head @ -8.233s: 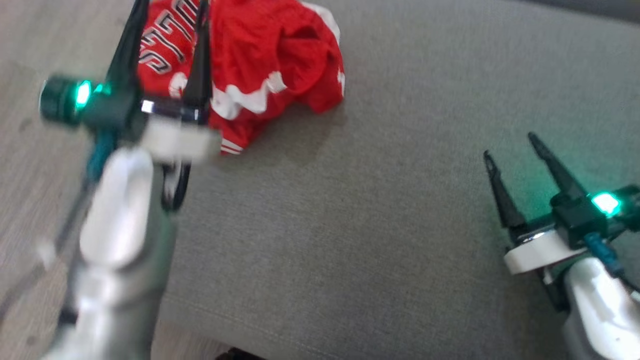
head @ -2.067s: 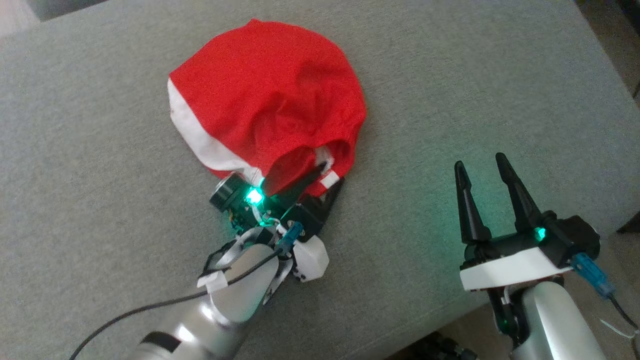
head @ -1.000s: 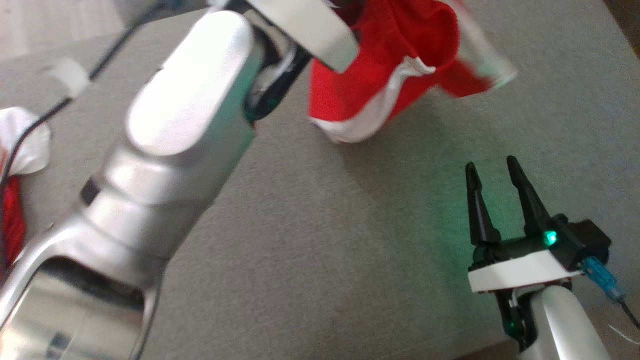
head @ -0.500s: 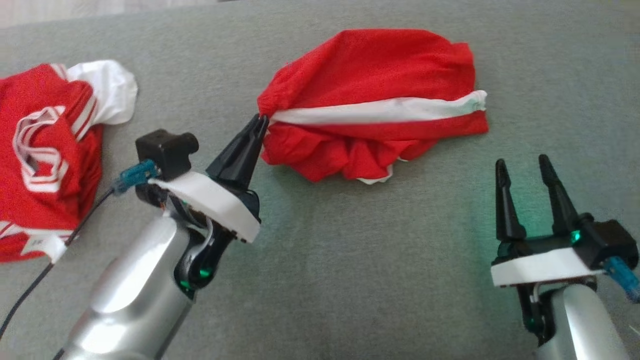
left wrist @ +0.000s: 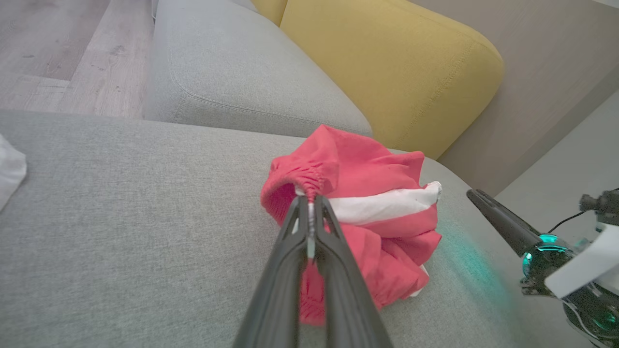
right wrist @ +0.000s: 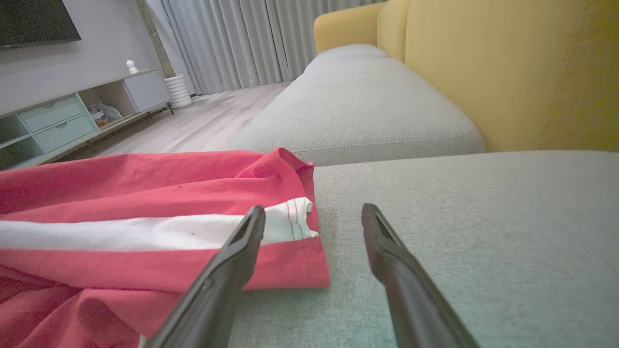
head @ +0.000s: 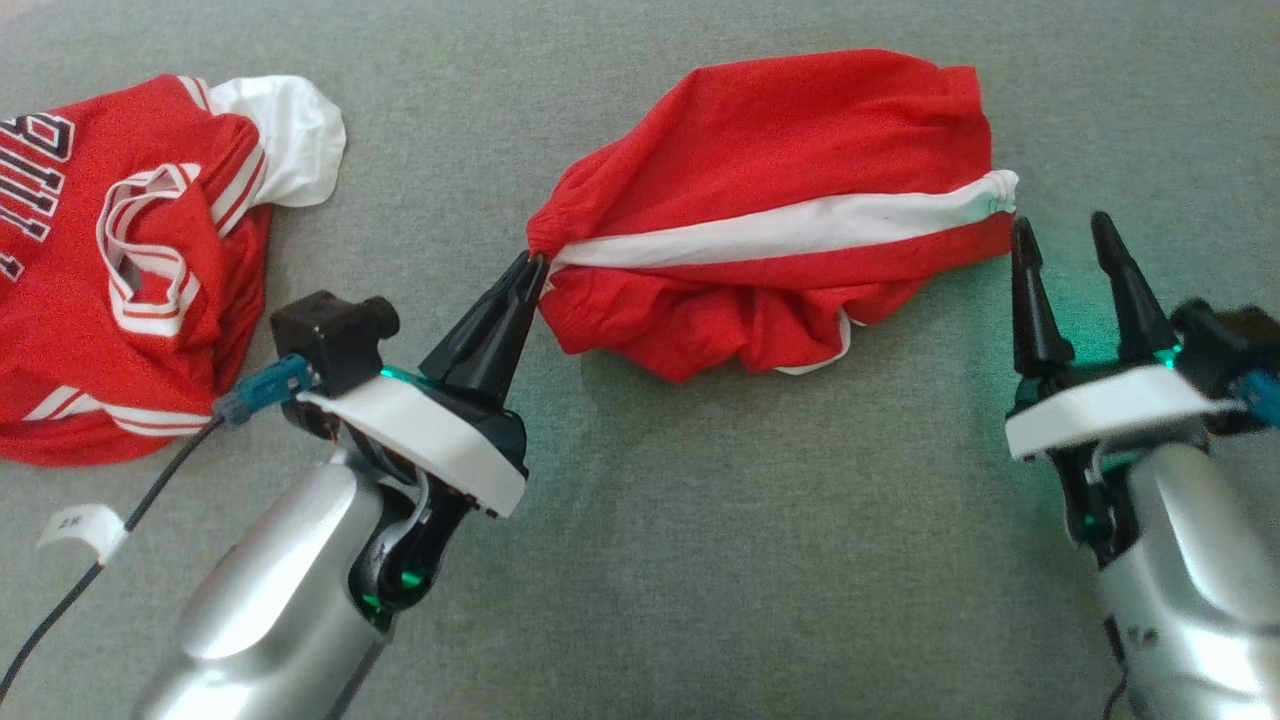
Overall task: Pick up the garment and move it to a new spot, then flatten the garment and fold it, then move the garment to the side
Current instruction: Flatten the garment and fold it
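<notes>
The garment (head: 770, 200) is a pair of red shorts with a white side stripe, lying crumpled on the grey sofa seat (head: 700, 550). My left gripper (head: 533, 263) is shut on its gathered waistband at the left end; the left wrist view shows the red elastic edge (left wrist: 309, 181) pinched between the two fingers. My right gripper (head: 1062, 230) stands open just right of the shorts' hem, its left finger beside the white stripe end (right wrist: 290, 222) and nothing between its fingers. The lower folds of the shorts (right wrist: 72, 309) are bunched.
A red and white jersey (head: 130, 260) lies at the far left of the seat. Yellow back cushions (left wrist: 387, 63) rise behind the sofa and another grey seat cushion (right wrist: 358, 106) adjoins. A wooden floor (left wrist: 63, 53) lies beyond the sofa's edge.
The right gripper has moved up toward the shorts' right hem. The left gripper keeps its hold on the waistband and the shorts lie slightly more stretched out; the camera has shifted a little.
</notes>
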